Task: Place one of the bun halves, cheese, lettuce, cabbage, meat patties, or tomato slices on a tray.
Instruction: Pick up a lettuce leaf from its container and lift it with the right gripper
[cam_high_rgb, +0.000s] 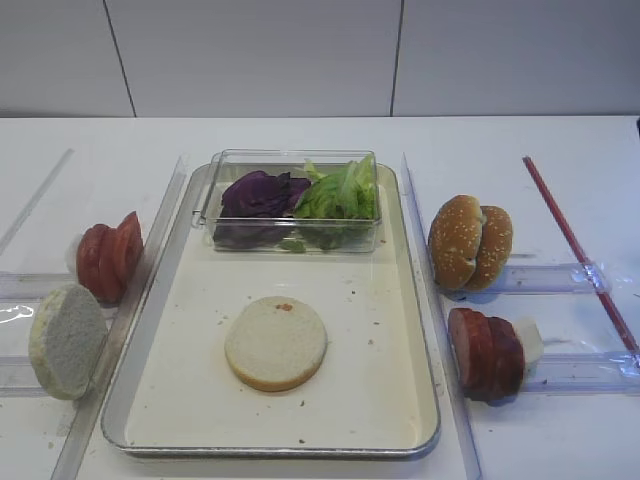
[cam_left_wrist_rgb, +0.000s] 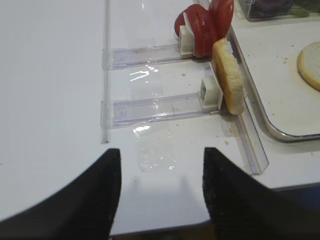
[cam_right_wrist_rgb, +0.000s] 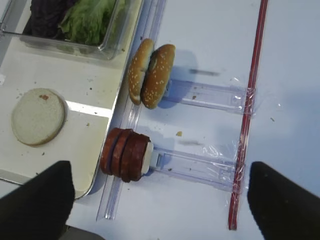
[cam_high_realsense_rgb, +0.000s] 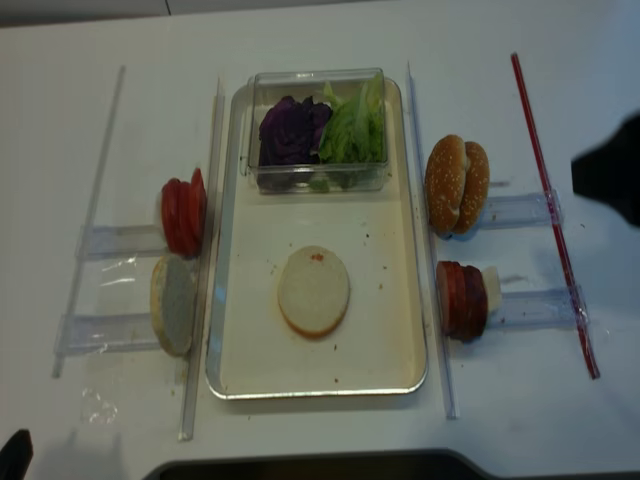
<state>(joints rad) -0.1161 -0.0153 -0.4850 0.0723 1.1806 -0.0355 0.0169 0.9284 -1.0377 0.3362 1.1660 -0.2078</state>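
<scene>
The metal tray (cam_high_rgb: 420, 400) holds one pale bun half (cam_high_rgb: 275, 343) lying flat, plus a clear box with purple cabbage (cam_high_rgb: 260, 195) and lettuce (cam_high_rgb: 342, 192). Left of the tray, tomato slices (cam_high_rgb: 108, 258) and a pale bun half (cam_high_rgb: 67, 340) stand on edge. To its right stand sesame bun halves (cam_high_rgb: 470, 243) and meat patties (cam_high_rgb: 487, 352). Cheese is out of view. My right gripper (cam_right_wrist_rgb: 160, 210) is open wide above the table, near the meat patties (cam_right_wrist_rgb: 125, 154). My left gripper (cam_left_wrist_rgb: 162, 190) is open over bare table, short of the standing bun half (cam_left_wrist_rgb: 230, 82).
Clear plastic holders (cam_high_rgb: 555, 278) with white pusher blocks carry the standing food on both sides. Long clear rails (cam_high_rgb: 430, 300) run along the tray's sides. A red strip (cam_high_rgb: 575, 245) lies at the far right. A scrap of clear tape (cam_left_wrist_rgb: 155, 150) lies on the table by the left gripper.
</scene>
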